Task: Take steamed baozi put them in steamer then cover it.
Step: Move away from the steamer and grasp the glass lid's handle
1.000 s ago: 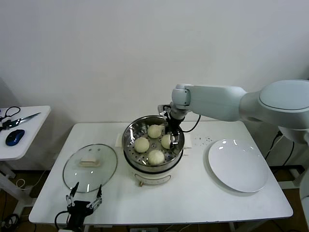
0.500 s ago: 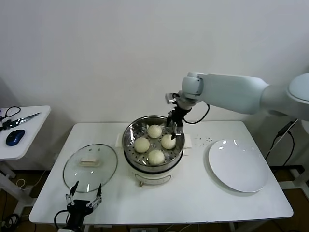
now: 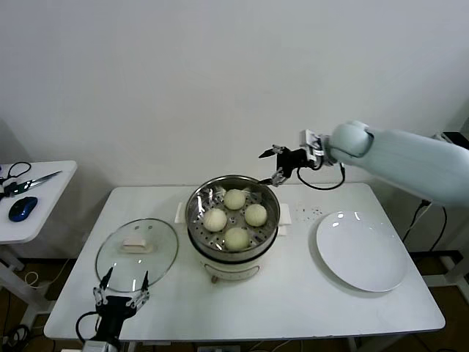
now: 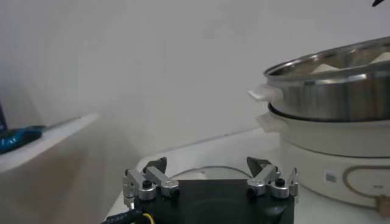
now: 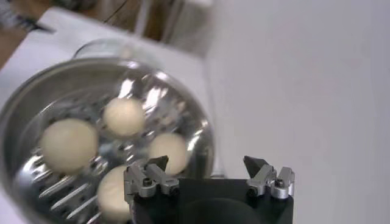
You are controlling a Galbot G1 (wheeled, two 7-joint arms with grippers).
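We see our right gripper (image 3: 272,163) raised in the air above and just behind the far right rim of the steamer (image 3: 196,220), its fingers spread wide and holding nothing. Below it and toward us, the four steamed baozi (image 3: 236,217) sit on the perforated floor of the steel basket, clustered close together; in the right wrist view the buns (image 5: 122,115) lie well beneath the open fingers, none of them touched.

Our left gripper (image 3: 119,295) hangs low at the near left edge of the table (image 3: 308,301), fingers likewise spread wide and empty. Just beyond it, the cover (image 3: 137,253) lies flat on the table with its white handle up, beside the steamer and apart from it. From the left wrist view, the steamer (image 4: 329,91) rises ahead of this gripper (image 4: 208,179) on its white base.

Below our right arm, a white plate (image 3: 363,251) rests on the table, bare.
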